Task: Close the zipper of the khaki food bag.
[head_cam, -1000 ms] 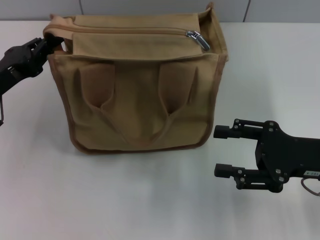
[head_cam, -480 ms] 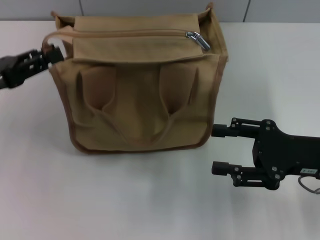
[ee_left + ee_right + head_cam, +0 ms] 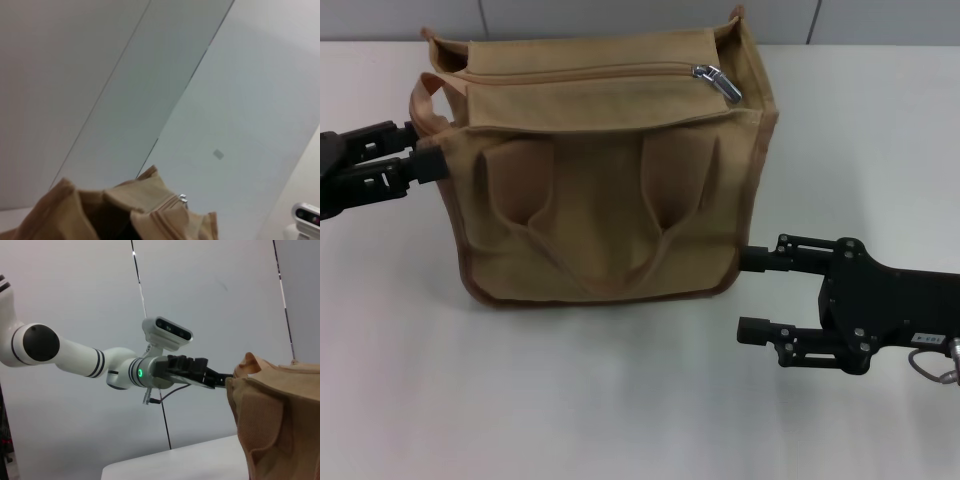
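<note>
The khaki food bag (image 3: 600,190) stands at the table's middle with its handles lying flat against the front. The zipper (image 3: 570,71) runs across its top, and the silver slider (image 3: 716,80) sits at the right end. My left gripper (image 3: 428,148) is open at the bag's left side, its fingertips against the fabric below the left end tab (image 3: 423,92). My right gripper (image 3: 748,293) is open and empty just off the bag's lower right corner. The left wrist view shows the bag's top (image 3: 125,215) and the slider (image 3: 183,199). The right wrist view shows the bag's end (image 3: 275,415) and the left gripper (image 3: 200,374).
The white table (image 3: 570,400) runs around the bag. A grey panelled wall (image 3: 620,15) stands close behind the bag. The right arm's black body (image 3: 890,315) lies on the near right side.
My left gripper has let go of the bag's left end tab, opened and moved along the bag's left side. The right gripper has crept slightly left.
</note>
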You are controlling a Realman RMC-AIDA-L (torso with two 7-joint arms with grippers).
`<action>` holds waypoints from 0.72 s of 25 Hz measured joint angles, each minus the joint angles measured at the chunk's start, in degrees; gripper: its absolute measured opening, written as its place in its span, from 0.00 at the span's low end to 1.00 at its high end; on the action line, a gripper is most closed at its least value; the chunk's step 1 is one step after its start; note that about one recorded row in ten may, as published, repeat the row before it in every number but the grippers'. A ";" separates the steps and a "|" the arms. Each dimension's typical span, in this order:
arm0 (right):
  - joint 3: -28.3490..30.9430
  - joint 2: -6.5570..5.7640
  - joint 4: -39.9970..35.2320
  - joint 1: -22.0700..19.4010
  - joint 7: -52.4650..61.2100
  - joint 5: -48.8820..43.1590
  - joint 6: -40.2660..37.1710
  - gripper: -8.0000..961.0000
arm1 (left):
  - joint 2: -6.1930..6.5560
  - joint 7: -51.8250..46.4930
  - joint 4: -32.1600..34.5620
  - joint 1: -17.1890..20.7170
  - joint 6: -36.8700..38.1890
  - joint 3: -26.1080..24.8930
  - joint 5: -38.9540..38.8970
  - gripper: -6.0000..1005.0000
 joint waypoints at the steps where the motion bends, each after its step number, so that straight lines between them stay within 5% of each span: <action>1: 0.00 0.08 0.01 0.01 0.00 0.00 0.13 0.74 | -0.13 0.29 0.28 -0.01 0.44 -0.20 -0.06 0.75; 5: 0.00 0.17 0.02 0.12 0.78 0.00 0.52 0.74 | -0.07 0.56 1.76 0.02 2.87 -0.39 0.30 0.82; 18: -0.01 0.09 0.00 0.86 2.91 0.00 2.14 0.74 | 2.09 -2.62 9.48 3.48 5.01 -3.42 4.02 0.82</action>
